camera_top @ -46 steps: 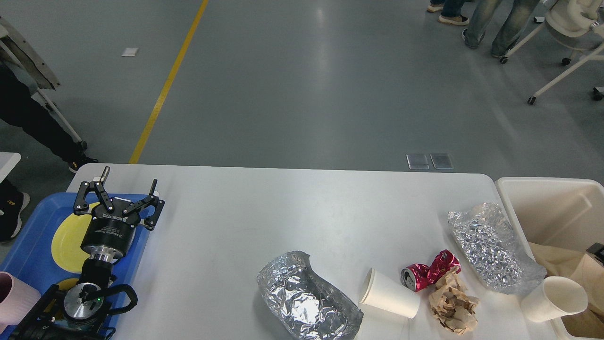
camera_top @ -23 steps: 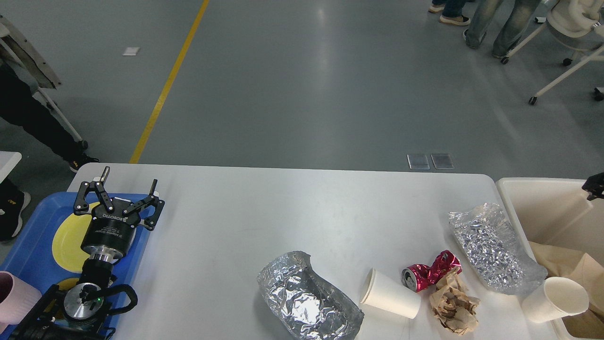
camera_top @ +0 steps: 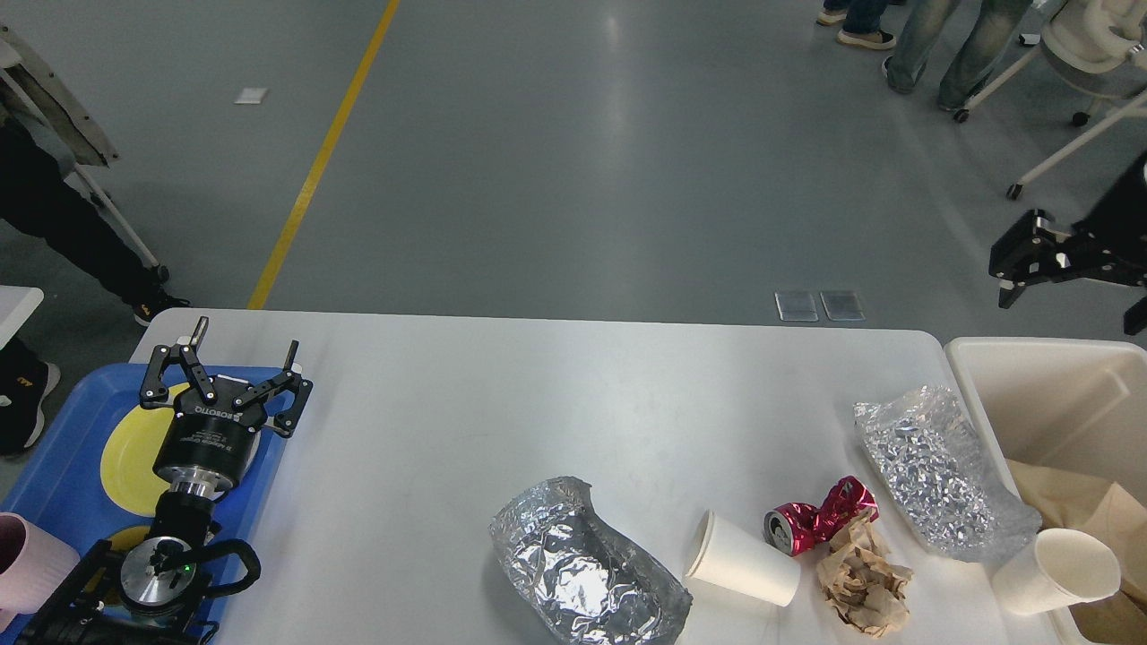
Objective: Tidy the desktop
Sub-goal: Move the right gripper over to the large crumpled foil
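Observation:
The white desktop [camera_top: 502,403] carries litter at its front right: a crumpled foil tray [camera_top: 582,564], a white paper cup on its side [camera_top: 744,566], a crushed red can [camera_top: 817,521], a ball of brown paper [camera_top: 862,582] and a foil sheet [camera_top: 941,475]. Another paper cup [camera_top: 1057,569] lies at the bin's near corner. My left gripper [camera_top: 246,336] is open and empty over the blue tray's right edge. My right gripper [camera_top: 1021,260] is dark, high at the right edge above the bin; it is open, its fingers seen apart.
A cream bin [camera_top: 1057,394] with brown paper [camera_top: 1093,502] in it stands at the table's right end. A blue tray [camera_top: 54,466] at the left holds a yellow plate [camera_top: 130,448] and a pink cup [camera_top: 27,573]. People stand beyond the table.
My right arm has risen from the bin's near edge up along the right side to high above the bin. The left arm and the litter have not moved.

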